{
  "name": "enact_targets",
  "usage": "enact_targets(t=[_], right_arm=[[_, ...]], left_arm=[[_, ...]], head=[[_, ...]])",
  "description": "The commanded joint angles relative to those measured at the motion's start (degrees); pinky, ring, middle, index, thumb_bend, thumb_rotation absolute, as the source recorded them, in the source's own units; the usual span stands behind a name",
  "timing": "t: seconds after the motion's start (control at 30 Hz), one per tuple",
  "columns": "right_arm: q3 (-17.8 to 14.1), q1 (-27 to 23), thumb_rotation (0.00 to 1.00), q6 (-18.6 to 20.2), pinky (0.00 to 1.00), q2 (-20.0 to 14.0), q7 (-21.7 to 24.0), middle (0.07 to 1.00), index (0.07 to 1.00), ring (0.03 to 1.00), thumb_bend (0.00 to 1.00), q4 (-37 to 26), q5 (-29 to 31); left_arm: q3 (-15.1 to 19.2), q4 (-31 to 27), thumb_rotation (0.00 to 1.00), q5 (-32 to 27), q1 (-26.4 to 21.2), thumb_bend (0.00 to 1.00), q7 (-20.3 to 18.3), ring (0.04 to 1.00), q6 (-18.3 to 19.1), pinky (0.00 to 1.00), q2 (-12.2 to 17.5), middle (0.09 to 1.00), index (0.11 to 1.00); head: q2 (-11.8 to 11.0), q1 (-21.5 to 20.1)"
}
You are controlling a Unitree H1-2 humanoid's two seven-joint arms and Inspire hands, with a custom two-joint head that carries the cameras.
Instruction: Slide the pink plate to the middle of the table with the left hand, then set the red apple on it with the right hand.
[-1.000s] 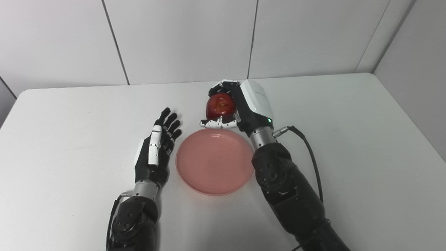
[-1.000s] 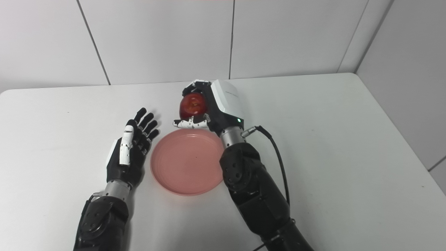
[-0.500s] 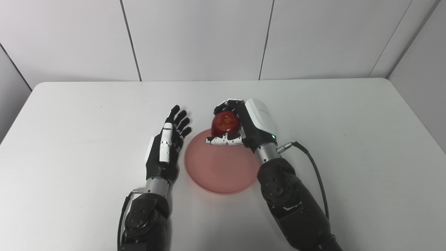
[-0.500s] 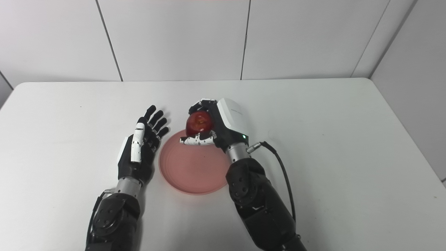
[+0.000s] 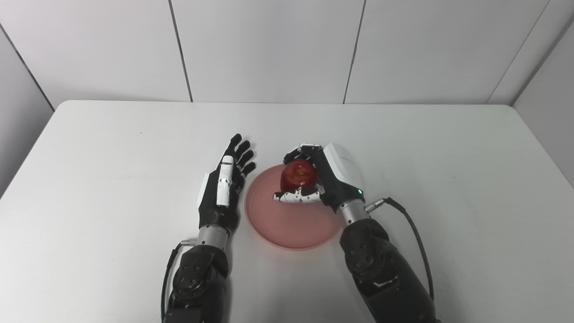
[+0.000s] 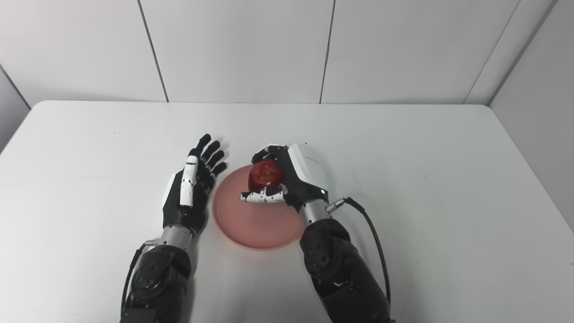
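The pink plate (image 5: 287, 226) lies flat near the middle of the white table (image 5: 89, 148). My right hand (image 5: 325, 179) is shut on the red apple (image 5: 296, 174) and holds it over the far part of the plate, thumb under it. I cannot tell whether the apple touches the plate. My left hand (image 5: 224, 188) is open, fingers straight, lying just left of the plate's rim, holding nothing. In the right eye view the apple (image 6: 264, 175) sits in the right hand (image 6: 296, 179) over the plate (image 6: 255, 229), with the left hand (image 6: 190, 188) beside it.
A black cable (image 5: 412, 233) runs from my right wrist along the forearm. Grey wall panels (image 5: 269, 49) stand behind the table's far edge. The table's right edge meets a side wall (image 5: 547, 116).
The camera view has shifted. Relative to the plate, my right hand has carried the apple from beyond the far rim to over the plate and lower. The left hand stays open beside the plate.
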Motion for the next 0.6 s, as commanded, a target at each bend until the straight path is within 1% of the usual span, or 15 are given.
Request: enact_targets(t=[0.0,0.13,0.3,0.57], right_arm=[[0.17,-1.00,0.00,-3.00,0.29,-0.10,0.18,0.431,0.526,0.367,0.52,-1.68,-0.06],[0.32,-0.68,0.00,-2.71,0.29,-0.20,0.61,0.430,0.526,0.369,0.52,-1.15,0.14],[0.43,-0.29,0.00,-3.57,0.29,-0.24,0.20,0.429,0.527,0.364,0.52,-0.10,0.38],[0.65,-0.28,0.00,-3.58,0.29,-0.69,0.64,0.434,0.528,0.375,0.52,-0.10,-0.39]], left_arm=[[-0.22,1.04,1.00,0.67,1.65,0.35,1.13,0.925,1.63,0.91,-0.73,0.930,0.914],[-0.19,1.19,1.00,0.51,1.60,0.35,1.03,0.924,1.48,0.91,-0.81,0.928,0.912],[-0.29,0.87,1.00,0.53,1.62,0.35,0.96,0.921,1.73,0.91,-0.82,0.926,0.912],[-0.32,1.01,1.00,0.73,1.57,0.35,1.13,0.915,1.70,0.89,-0.82,0.920,0.906]], head=[[0.08,0.09],[0.16,0.23],[0.18,0.21],[0.24,0.36]])
